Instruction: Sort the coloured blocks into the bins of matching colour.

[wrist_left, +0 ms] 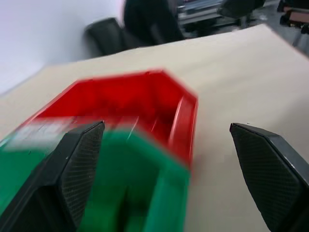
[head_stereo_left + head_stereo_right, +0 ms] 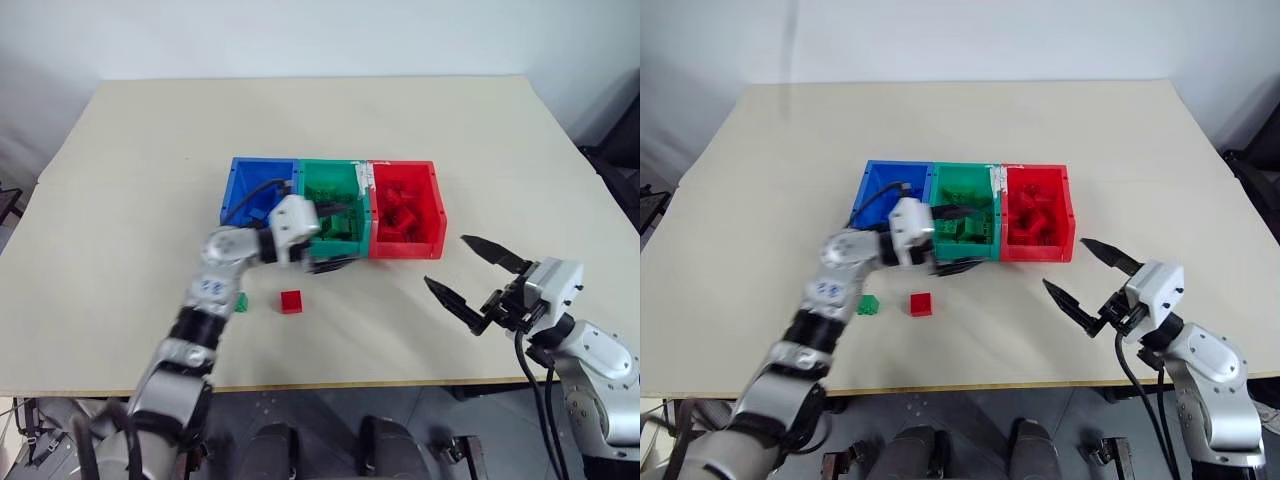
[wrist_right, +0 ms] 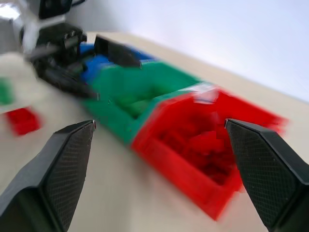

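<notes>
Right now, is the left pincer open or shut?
Open. The left pincer shows two black fingers spread wide apart with nothing between them, at the green bin.

The whole bench (image 2: 120, 200) is seen from up high by the two head views, aimed forward and down, so pretty much the same scene is shared by both, just nudged sideways. The row of bins (image 2: 333, 207) is caught mid-frame there. Much closer and lower looks are given by the wrist views: the red bin (image 1: 145, 104) and green bin (image 1: 140, 193) are viewed along the left gripper (image 1: 166, 164), and all three bins along the right gripper (image 3: 159, 159).
</notes>
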`<state>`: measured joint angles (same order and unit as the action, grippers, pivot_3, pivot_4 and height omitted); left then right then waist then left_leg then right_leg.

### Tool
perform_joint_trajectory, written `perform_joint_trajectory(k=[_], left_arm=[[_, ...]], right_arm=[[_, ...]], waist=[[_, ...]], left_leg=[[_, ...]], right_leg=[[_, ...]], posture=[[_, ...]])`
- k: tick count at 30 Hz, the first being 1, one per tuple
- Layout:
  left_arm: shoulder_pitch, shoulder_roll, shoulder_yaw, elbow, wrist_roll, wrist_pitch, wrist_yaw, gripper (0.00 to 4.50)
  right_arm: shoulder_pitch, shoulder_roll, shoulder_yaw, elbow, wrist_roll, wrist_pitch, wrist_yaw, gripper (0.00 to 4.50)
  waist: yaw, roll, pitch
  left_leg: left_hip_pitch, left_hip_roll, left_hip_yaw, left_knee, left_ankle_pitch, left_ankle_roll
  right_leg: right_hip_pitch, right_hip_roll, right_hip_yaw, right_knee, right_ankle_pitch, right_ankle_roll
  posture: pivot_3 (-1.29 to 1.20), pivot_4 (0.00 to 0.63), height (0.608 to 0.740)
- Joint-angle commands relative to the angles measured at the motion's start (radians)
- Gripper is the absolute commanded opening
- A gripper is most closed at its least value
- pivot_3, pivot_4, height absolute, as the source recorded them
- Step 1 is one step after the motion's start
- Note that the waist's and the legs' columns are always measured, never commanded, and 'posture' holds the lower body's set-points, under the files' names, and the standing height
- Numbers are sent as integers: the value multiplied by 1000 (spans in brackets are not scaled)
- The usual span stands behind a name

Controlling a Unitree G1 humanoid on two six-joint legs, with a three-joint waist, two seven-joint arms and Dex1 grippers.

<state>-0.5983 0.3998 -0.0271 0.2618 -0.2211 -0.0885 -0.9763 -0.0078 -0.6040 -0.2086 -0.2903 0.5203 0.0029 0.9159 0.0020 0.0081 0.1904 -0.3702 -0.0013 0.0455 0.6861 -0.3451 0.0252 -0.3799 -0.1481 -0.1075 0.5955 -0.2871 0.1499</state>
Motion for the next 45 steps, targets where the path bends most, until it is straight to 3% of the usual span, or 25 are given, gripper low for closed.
perform_joint_trajectory(k=[1,6,10,17,22,32,37,40,45], left_arm=[[123,90,94,-205,-77,61,2,4416],[385,212,218,-399,-143,146,8,4416],[565,265,345,-432,-178,110,-7,4416],[635,321,438,-416,-238,140,-35,4464],[597,354,364,-481,-237,214,-31,4464],[284,286,-108,-490,24,430,61,4464],[216,264,-193,-446,82,462,56,4464],[187,275,-241,-420,116,480,26,3854],[154,268,-261,-384,146,454,17,2300]], right_arm=[[-61,-51,41,46,26,2,139,4500],[-147,-111,109,136,16,-9,312,4500],[-213,-125,145,209,-2,-30,403,4500],[-241,-135,131,298,-22,-62,452,4500],[-210,-142,116,286,-22,-49,441,4500],[-87,-197,88,166,-16,58,404,4500],[-33,-197,57,72,1,106,342,4500],[8,-197,31,14,10,135,308,4500],[56,-189,2,-19,12,137,281,4500]], waist=[[2,0,0],[20,0,0],[21,0,0],[23,0,0],[21,0,0],[22,0,0],[21,1,0],[23,1,0],[24,0,0]], left_leg=[[0,0,0,0,0,0],[0,0,-3,1,-1,2],[0,2,-3,1,-1,1],[0,1,-4,2,-1,1],[0,1,-3,1,-2,0],[0,-2,-2,1,-1,-1],[1,-2,-1,1,-1,-1],[0,-2,-1,1,-1,-1],[1,-2,-1,1,-1,-1]], right_leg=[[0,0,0,0,0,0],[3,-3,0,-1,0,1],[3,-2,-1,-2,0,1],[3,-3,-2,-2,0,1],[3,-2,-2,-2,0,0],[3,0,-2,-1,0,0],[3,0,-1,-1,0,0],[3,0,-1,-2,0,0],[3,0,-1,-2,0,0]], posture=[[0,150,740],[0,150,740],[0,150,740],[0,150,740],[0,150,740],[0,150,740],[0,150,740],[0,150,740],[0,150,740]])
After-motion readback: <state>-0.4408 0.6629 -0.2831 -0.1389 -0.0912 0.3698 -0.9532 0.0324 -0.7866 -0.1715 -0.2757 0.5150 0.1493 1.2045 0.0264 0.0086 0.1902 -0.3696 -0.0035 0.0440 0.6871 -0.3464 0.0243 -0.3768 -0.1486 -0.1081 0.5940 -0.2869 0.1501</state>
